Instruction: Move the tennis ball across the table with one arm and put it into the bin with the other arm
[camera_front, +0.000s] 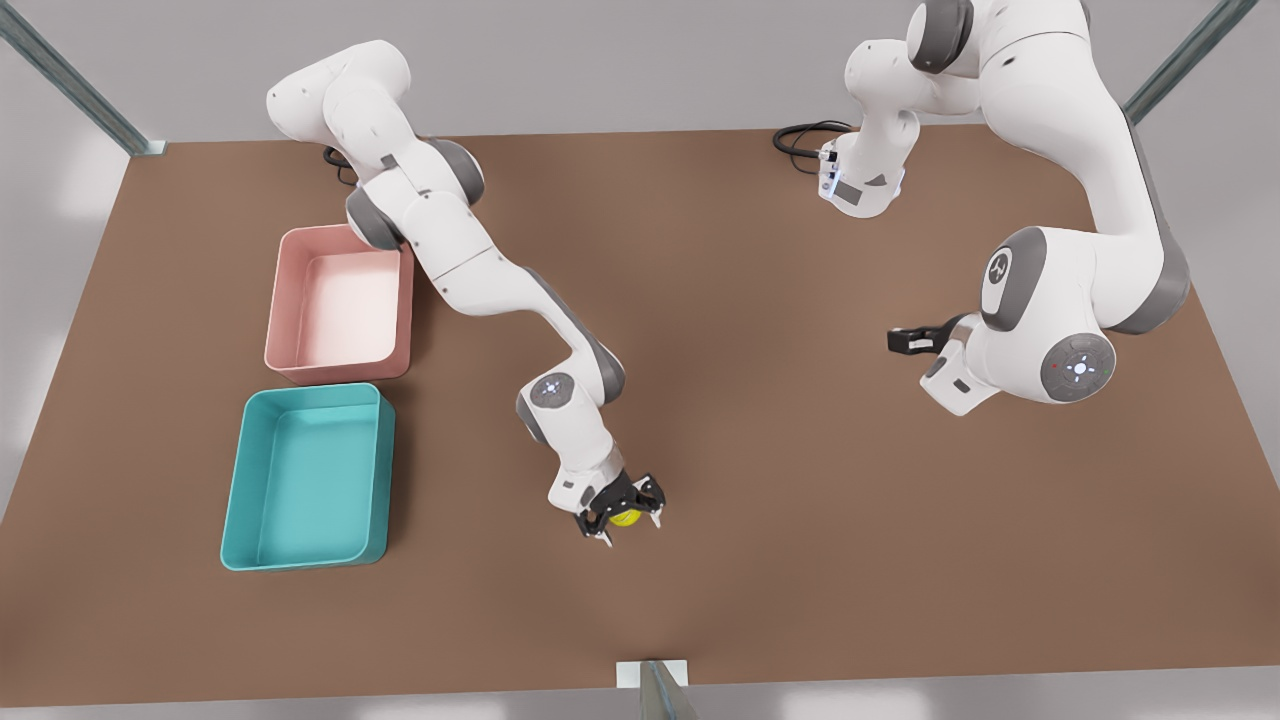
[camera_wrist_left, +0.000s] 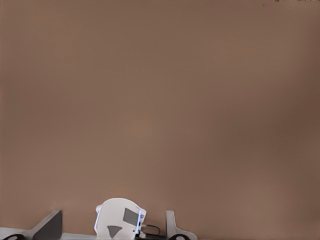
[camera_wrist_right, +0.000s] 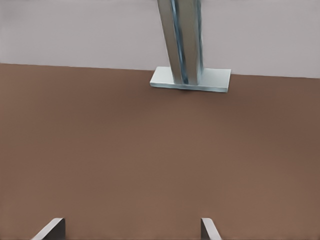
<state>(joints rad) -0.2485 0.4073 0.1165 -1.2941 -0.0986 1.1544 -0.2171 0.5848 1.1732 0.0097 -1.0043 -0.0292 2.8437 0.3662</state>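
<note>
Counter (camera_front: 760, 300): a big brown top. Everything stands on it.
Right arm (camera_front: 470, 260): it starts behind the pink bin and bends down past the teal bin's open side, toward the counter's middle.
Left arm (camera_front: 1080, 200): it is far from the teal bin, on the other side of the counter. It waits there.
Teal bin (camera_front: 240, 470): it sits by the counter's edge, on the front view's left. Nothing is in it.
Pink bin (camera_front: 275, 300): it sits just behind the teal bin. Nothing is in it.
Right tool (camera_front: 628, 528): it is low over the counter, well apart from the teal bin. Its fingers (camera_wrist_right: 50, 227) are spread wide, one on each side of the ball.
Left tool (camera_front: 912, 341): it is far from the teal bin. Its fingers (camera_wrist_left: 50, 227) are apart and hold nothing.
Tennis ball (camera_front: 627, 516): it is between the right tool's fingers, well apart from the teal bin.
Step now: you look ready to grab the ball. It does not look squeezed yet.
Next move: close the fingers on the ball, lift it, and carry it over a bin's wall. Let go only when it is above the inside.
</note>
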